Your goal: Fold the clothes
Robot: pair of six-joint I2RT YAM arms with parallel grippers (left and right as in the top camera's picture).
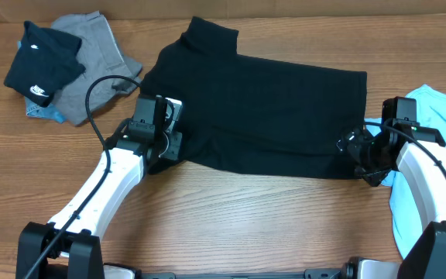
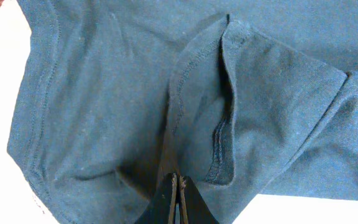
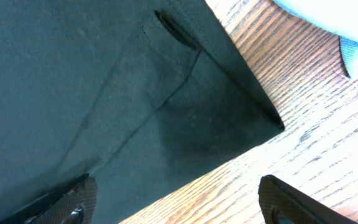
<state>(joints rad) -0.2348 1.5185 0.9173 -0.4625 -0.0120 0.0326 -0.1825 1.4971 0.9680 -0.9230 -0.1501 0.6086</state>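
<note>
Black T-shirt (image 1: pixel 269 108) is spread flat on the wooden table (image 1: pixel 231 209). Left gripper (image 2: pixel 178 186) sits at the shirt's left edge, shut above the fabric, holding nothing. Right gripper (image 3: pixel 178 190) is at the shirt's right corner, wide open, holding nothing.

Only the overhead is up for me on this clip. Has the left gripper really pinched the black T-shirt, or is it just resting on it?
Observer: Left wrist view: the left gripper is shut, fingertips pressed together, and the black T-shirt lies below them, so it isn't pinched.
Operator: And the right one?
Observer: Right wrist view: the right gripper is open, one finger over the shirt, the other over the bare table, gripping nothing.
</note>
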